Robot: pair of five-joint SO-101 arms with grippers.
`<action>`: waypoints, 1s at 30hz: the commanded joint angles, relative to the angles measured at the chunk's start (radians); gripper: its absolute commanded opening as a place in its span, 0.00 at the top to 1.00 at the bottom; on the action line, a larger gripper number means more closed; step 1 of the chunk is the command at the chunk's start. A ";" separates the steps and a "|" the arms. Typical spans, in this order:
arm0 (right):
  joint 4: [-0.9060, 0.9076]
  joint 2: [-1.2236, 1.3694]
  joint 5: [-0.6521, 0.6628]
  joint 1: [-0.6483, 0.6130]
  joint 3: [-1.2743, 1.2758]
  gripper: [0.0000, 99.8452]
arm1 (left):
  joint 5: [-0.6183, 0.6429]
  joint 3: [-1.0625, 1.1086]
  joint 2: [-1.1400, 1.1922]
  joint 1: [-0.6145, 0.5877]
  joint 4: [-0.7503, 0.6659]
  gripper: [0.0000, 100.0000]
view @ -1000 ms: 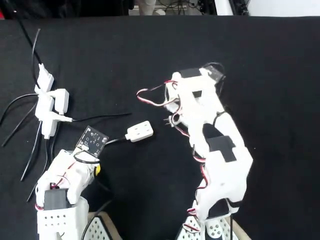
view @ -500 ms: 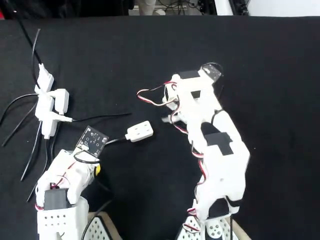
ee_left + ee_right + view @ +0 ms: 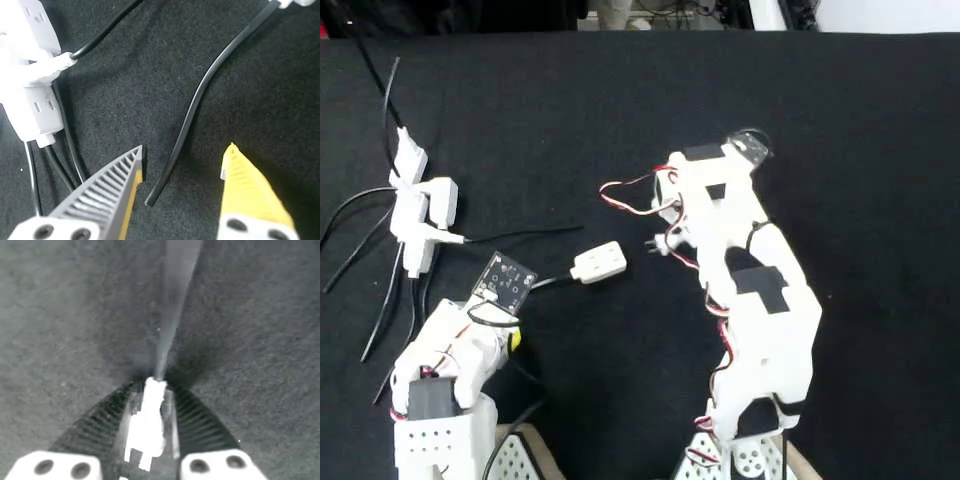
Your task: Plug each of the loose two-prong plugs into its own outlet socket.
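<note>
Bringing step: right jaws grip a plug [image 3: 146,426], left jaws gape empty; next, align prongs with the socket [image 3: 599,262].

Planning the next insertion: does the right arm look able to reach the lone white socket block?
Probably yes: only bare cloth lies between the plug in the right gripper and the socket block.

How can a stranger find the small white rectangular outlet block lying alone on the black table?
Start at the black table and look between the white left arm and the white right arm. There lies the small white rectangular outlet block, with a black cable leaving its end toward the left arm. Unlike the cluster of white sockets near the table's left edge, it lies alone.
</note>
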 commanded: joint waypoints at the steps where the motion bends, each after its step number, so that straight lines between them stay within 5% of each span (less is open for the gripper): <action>1: 0.003 -0.018 0.032 -0.023 -0.019 0.99 | -0.006 0.002 -0.006 -0.008 0.002 0.75; 8: 0.285 -0.018 0.365 -0.021 -0.228 0.99 | -0.006 0.002 -0.006 -0.008 0.002 0.75; 18: 0.358 0.107 1.341 -0.064 -0.352 0.99 | -0.006 0.002 -0.006 -0.008 0.002 0.75; 22: 0.370 0.222 1.364 -0.052 -0.432 0.97 | -0.006 0.002 -0.006 -0.008 0.002 0.75; 27: 0.542 0.285 1.370 -0.034 -0.599 0.79 | -0.015 0.002 -0.006 -0.008 0.002 0.75; 30: 0.589 0.283 1.364 -0.041 -0.651 0.78 | -0.043 0.002 -0.006 -0.008 0.002 0.75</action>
